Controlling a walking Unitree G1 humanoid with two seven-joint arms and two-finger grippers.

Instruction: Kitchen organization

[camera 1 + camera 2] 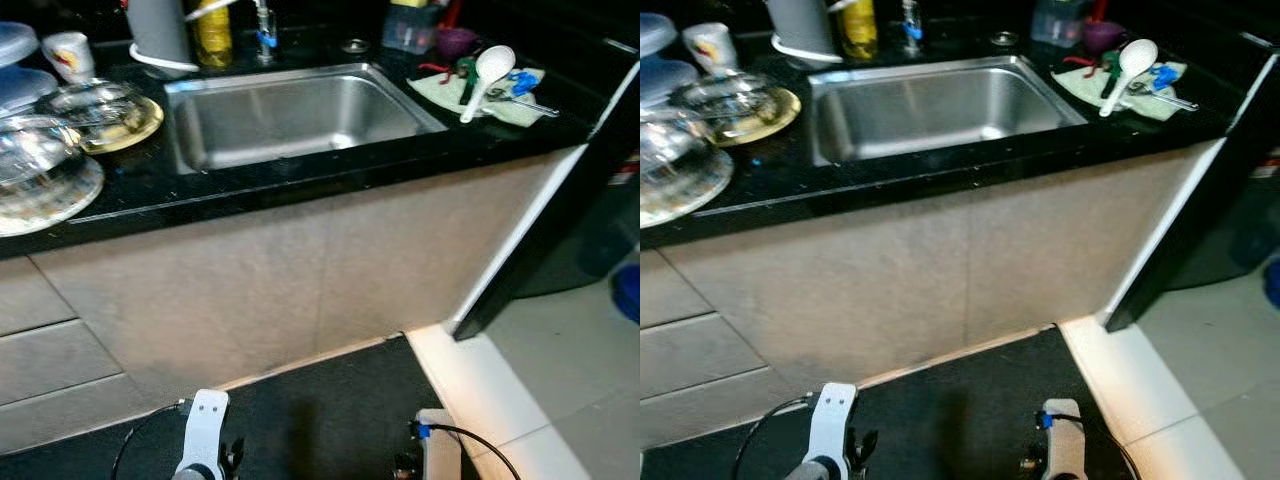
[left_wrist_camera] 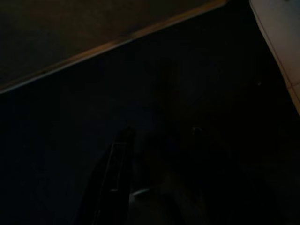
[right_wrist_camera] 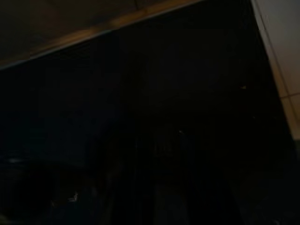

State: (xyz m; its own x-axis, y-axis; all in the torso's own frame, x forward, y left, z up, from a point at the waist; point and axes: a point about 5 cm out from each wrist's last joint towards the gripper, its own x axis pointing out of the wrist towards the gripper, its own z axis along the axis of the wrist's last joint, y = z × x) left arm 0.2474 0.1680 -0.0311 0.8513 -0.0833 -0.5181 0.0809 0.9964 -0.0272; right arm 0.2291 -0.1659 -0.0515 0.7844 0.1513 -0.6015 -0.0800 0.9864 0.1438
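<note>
Both tools hung low by the robot's sides, the left tool (image 1: 205, 440) and the right tool (image 1: 432, 445) down near the dark floor mat (image 1: 330, 410), well below the bench (image 1: 300, 175). Their fingers were lost in the dark of the wrist views, so I could not tell how far either stood open or whether either held anything; nothing showed in them.

Everything to be organized lay up and forward of the tools, on the far side of the cabinet front. Up and ahead of the right tool, at the bench's right end, a white spoon (image 1: 487, 78) rested on a green cloth (image 1: 480, 95) among small utensils, its long axis running from the bowl at the back down toward the bench edge. The right arm looked the nearer to it.

Between the two arms sat the sink (image 1: 290, 115), and its basin appeared bare. Up and ahead of the left tool, plates (image 1: 60, 195) carried clear glass lids or bowls (image 1: 95, 105), with a mug (image 1: 68, 55) behind them. Behind the sink stood a grey jug (image 1: 160, 30) and a yellow bottle (image 1: 213, 38); a clear tub (image 1: 412, 28) further right held something I could not make out.

Any reach would probably call for raising an arm first.
</note>
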